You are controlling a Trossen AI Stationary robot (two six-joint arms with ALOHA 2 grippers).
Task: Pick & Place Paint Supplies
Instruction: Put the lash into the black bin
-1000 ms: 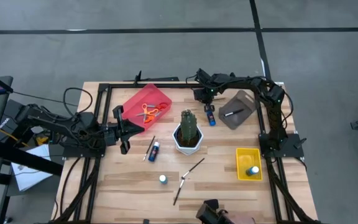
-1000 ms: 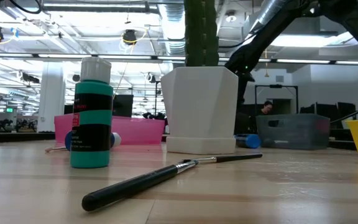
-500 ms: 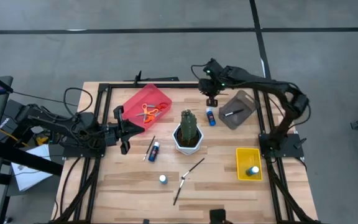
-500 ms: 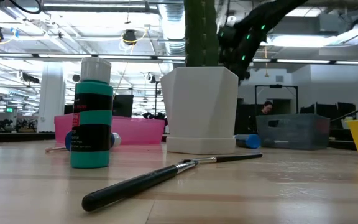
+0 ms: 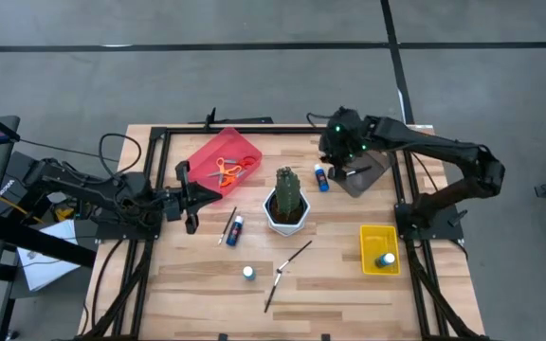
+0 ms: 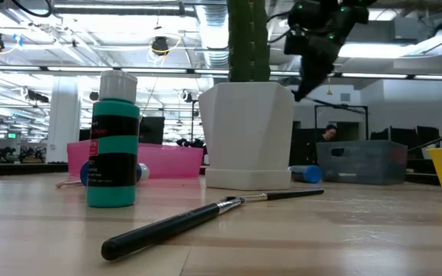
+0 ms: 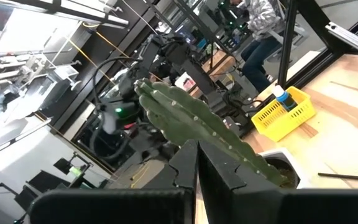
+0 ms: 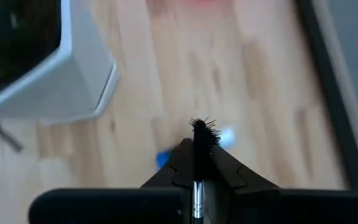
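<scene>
Scissors [image 5: 227,171] in tray [image 5: 209,152], cactus [image 5: 287,193] mid-table, bottle [image 5: 385,260] in bin [image 5: 366,248]

Right pincer [image 5: 341,154] above gray tray [image 5: 373,170].

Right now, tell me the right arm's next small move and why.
Probably swing slightly over the grey tray and lower. The right gripper is shut on a paintbrush, bristles poking out, and hovers by that tray's edge, where another brush already lies.
</scene>
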